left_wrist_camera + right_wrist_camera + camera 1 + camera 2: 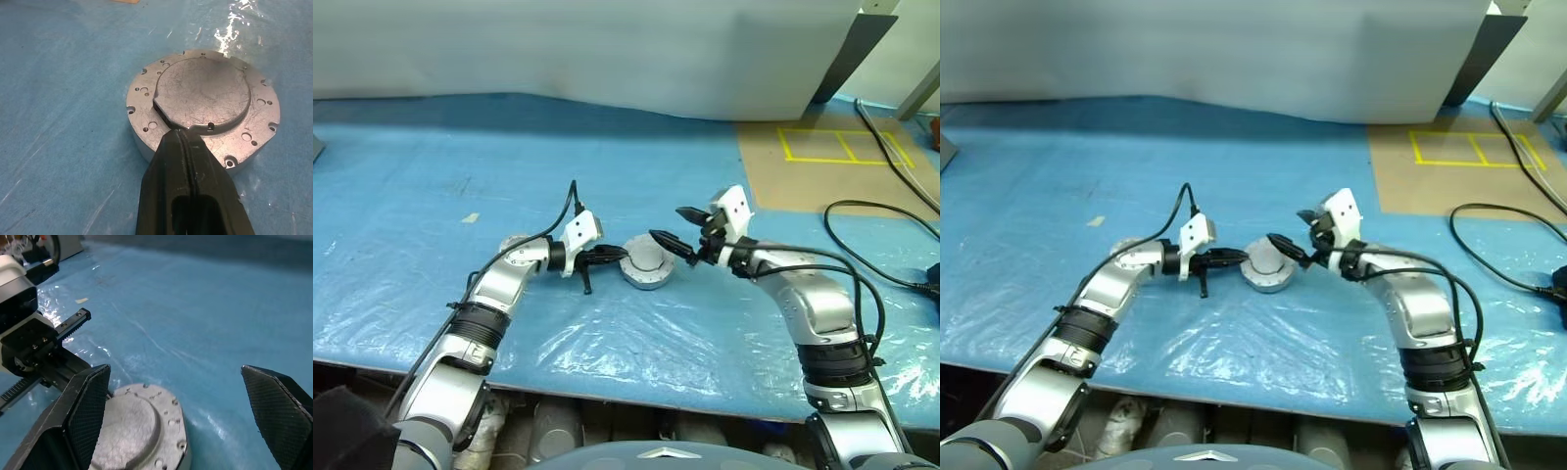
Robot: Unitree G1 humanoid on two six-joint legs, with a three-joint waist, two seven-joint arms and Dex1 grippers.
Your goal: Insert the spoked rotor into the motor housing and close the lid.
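Table [431, 196] in front of me, draped in blue plastic sheeting, wrinkled and shiny toward the near edge. The motor housing [647, 277] sits on the sheet near the middle, between my two arms. The lid [204, 96] is down on top of it: plain grey scratched face up, ringed by the housing's flange with its small holes. The windings and the spoked rotor I cannot see with the lid shut.

Left hand [182, 134]: fingers pressed together, nothing between them. The closed tip rests at the lid's edge, on the flange side nearest that arm. I cannot tell whether it bears down or only touches.

Right hand [674, 227]: fingers spread wide, holding nothing. It hangs just beside the housing on my right, raised a little off the sheet. In the right wrist view one finger [85, 404] stands over the housing's near rim, the other well off to the side over bare sheet. The left hand's rack and body show beyond the housing in that same view.

Far right: a brown board [822, 171] with yellow tape lines lies on the table, and a black cable [862, 259] loops across the sheet near it. A pale wall panel backs the table.
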